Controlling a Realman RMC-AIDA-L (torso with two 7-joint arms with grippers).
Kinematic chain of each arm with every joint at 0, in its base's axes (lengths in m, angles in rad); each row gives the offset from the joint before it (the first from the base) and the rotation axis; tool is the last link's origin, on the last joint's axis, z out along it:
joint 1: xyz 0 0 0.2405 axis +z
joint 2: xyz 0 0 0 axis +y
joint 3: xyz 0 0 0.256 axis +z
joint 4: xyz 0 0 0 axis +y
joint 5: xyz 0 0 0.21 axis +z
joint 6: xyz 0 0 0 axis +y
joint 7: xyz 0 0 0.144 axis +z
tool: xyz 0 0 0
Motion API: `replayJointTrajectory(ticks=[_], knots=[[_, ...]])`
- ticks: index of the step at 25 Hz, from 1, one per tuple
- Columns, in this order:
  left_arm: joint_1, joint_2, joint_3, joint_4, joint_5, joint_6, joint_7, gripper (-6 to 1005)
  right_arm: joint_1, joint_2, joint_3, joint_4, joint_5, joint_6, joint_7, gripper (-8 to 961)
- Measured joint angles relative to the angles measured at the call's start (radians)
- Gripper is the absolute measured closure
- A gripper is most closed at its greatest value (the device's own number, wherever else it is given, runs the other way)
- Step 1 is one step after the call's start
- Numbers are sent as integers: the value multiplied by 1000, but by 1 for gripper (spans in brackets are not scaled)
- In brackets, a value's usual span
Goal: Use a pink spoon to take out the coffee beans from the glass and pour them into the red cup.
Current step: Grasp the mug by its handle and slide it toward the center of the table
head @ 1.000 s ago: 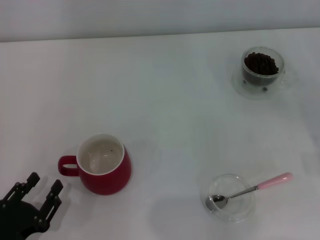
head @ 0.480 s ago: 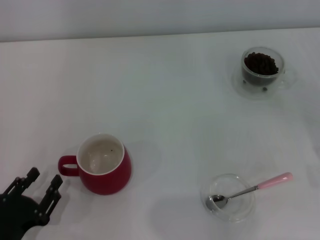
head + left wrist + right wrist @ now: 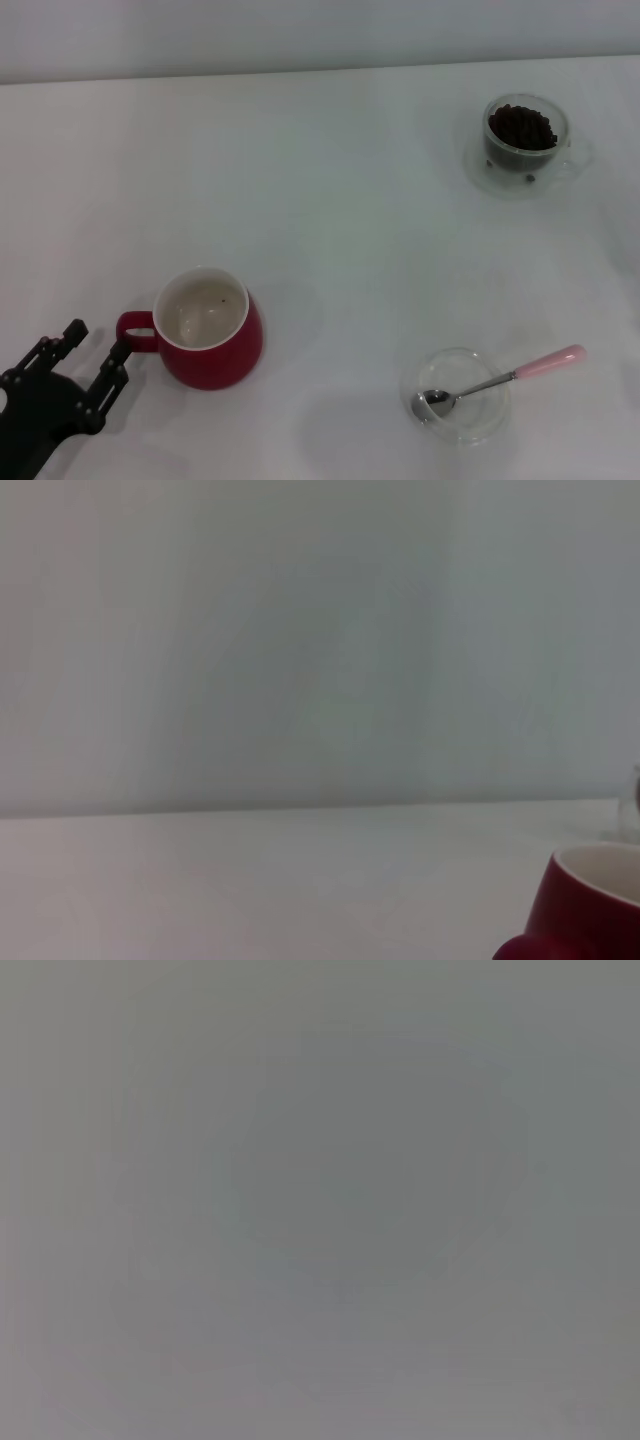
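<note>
The red cup [image 3: 207, 342] stands at the near left of the white table, handle pointing left, white inside nearly empty; its rim and handle also show in the left wrist view [image 3: 590, 905]. My left gripper [image 3: 97, 342] is open just left of the cup, one fingertip [image 3: 120, 352] close to the handle. The pink spoon [image 3: 500, 380] lies with its metal bowl in a shallow clear dish [image 3: 478, 425] at the near right. At the far right stands the glass [image 3: 527, 140], filled with coffee beans [image 3: 521, 126]. The right gripper is out of view.
The table's far edge meets a pale wall [image 3: 300, 35]. The right wrist view shows only a plain grey surface.
My left gripper has crept forward and slightly right, bringing its fingertip closer to the red cup's handle. Nothing else has moved.
</note>
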Motion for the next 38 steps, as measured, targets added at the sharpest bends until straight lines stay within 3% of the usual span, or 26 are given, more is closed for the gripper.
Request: replayJointTrajectory(ticks=[22,33,36,38], knots=[[-58,-2,-5,8,-11,65,0,440,10,0,-13,28,-14,99,28,144],[-89,-2,-4,9,-7,82,0,539,22,0,-13,30,-14,82,23,144],[-93,-2,-5,9,-7,82,0,769,26,2,-13,30,-14,77,22,144],[-98,-2,-5,9,-7,82,0,807,28,2,-12,30,-14,74,20,144]])
